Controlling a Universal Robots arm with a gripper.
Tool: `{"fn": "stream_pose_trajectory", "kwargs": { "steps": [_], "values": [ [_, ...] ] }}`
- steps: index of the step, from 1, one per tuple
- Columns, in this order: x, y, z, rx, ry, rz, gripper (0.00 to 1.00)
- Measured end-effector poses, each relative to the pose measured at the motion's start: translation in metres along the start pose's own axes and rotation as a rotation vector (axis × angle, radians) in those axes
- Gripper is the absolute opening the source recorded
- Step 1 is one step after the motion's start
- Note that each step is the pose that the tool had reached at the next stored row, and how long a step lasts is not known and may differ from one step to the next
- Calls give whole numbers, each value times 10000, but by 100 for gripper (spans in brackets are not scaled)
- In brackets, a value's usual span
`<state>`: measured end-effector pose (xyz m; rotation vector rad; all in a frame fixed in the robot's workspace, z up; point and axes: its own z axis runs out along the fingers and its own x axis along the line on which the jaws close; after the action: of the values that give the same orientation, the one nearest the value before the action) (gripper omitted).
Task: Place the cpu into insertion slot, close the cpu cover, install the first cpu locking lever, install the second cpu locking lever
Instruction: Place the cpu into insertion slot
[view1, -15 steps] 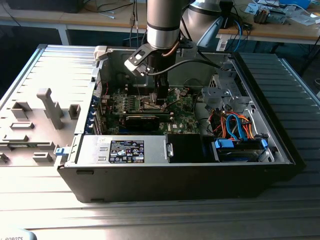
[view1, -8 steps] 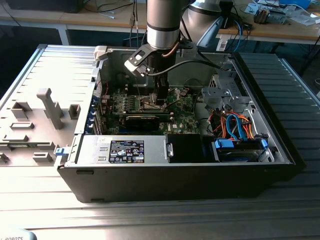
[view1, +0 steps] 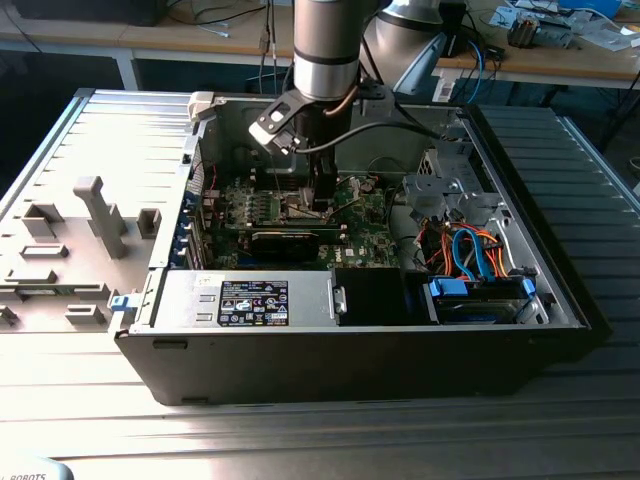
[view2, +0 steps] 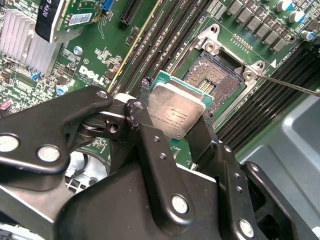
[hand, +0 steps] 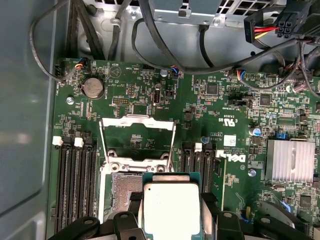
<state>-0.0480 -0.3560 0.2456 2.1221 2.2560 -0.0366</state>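
My gripper (view2: 176, 119) is shut on the cpu (view2: 177, 111), a flat square chip with a silver face and green edge. In both wrist views its black fingers (view2: 146, 107) clamp two opposite sides. The cpu (hand: 171, 209) hangs slightly tilted just above and partly over the insertion slot (hand: 120, 190), whose dark pin field (view2: 216, 79) lies bare inside its silver rim. The cpu cover (hand: 137, 119) stands swung open behind the slot. A thin locking lever rod (view2: 292, 86) sticks out beside the socket. In the exterior view the gripper (view1: 322, 205) reaches down into the open computer case.
Black memory slots (hand: 75, 175) flank the socket. A finned heat sink (hand: 290, 160) sits off to one side and black cables (hand: 200, 55) arch over the board's far edge. The case (view1: 360, 350) holds a grey drive cage (view1: 450, 180) and a power supply (view1: 250, 300).
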Motion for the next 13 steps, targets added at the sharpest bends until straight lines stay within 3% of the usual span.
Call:
{"fn": "stream_pose_trajectory", "kwargs": {
  "steps": [13],
  "values": [
    [2, -1, 53, 1, -1, 0, 54]
  ]
}}
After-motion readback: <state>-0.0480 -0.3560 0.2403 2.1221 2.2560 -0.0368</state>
